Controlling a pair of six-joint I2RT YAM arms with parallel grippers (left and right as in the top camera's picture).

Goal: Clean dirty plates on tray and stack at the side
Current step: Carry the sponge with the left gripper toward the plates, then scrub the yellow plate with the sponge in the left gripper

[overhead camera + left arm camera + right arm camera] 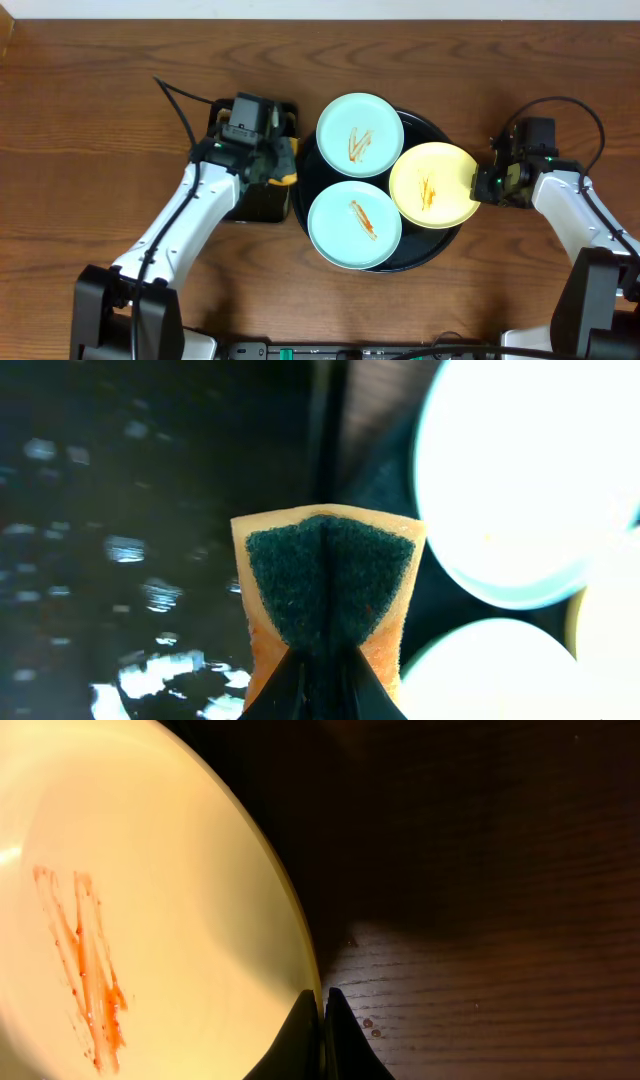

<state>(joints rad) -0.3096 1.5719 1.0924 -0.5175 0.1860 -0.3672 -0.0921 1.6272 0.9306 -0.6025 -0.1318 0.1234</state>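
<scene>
Yellow plate (150, 920), tray's (432, 246) right edge: right gripper (323, 1005) is pinched tight on its rim, likely steadying it; left gripper (321, 655) clamps a sponge (328, 585), ready for scrubbing.

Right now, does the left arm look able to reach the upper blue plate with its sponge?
Probably yes: the left pincer holds the sponge just beside the upper blue plate, its face uncovered, with nothing standing between them.
</scene>
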